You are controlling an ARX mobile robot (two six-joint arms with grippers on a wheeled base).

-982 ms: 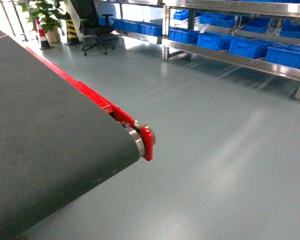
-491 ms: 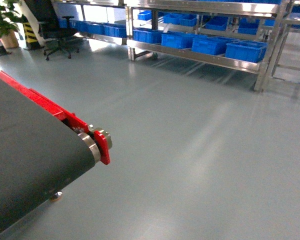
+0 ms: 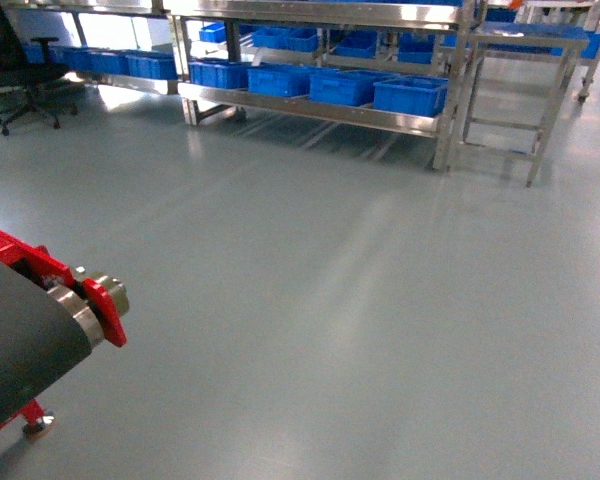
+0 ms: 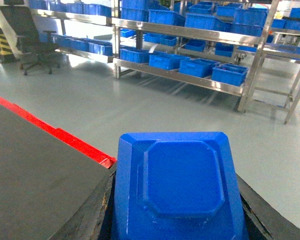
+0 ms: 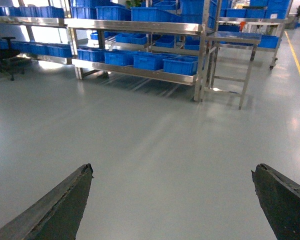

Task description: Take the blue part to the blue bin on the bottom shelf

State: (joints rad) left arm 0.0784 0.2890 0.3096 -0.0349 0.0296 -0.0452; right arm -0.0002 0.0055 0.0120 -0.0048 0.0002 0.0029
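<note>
Left pincer (image 4: 177,220) clamped on the blue part (image 4: 180,190), dark fingers flanking both its sides. Right pincer (image 5: 172,200) spread wide, empty. Bottom shelf (image 3: 310,105) with its blue bins (image 3: 410,95) lies ahead across open floor (image 3: 360,300), well apart. Conveyor (image 3: 30,340) at lower left. Left arm carries; the approach is not yet made.

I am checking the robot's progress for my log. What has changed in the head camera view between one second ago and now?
The view has swung right: the conveyor belt slid to the lower left corner, and the rack's bottom shelf with its blue bins moved towards the centre. A small steel table came into view at the right. The floor between stays bare.
</note>
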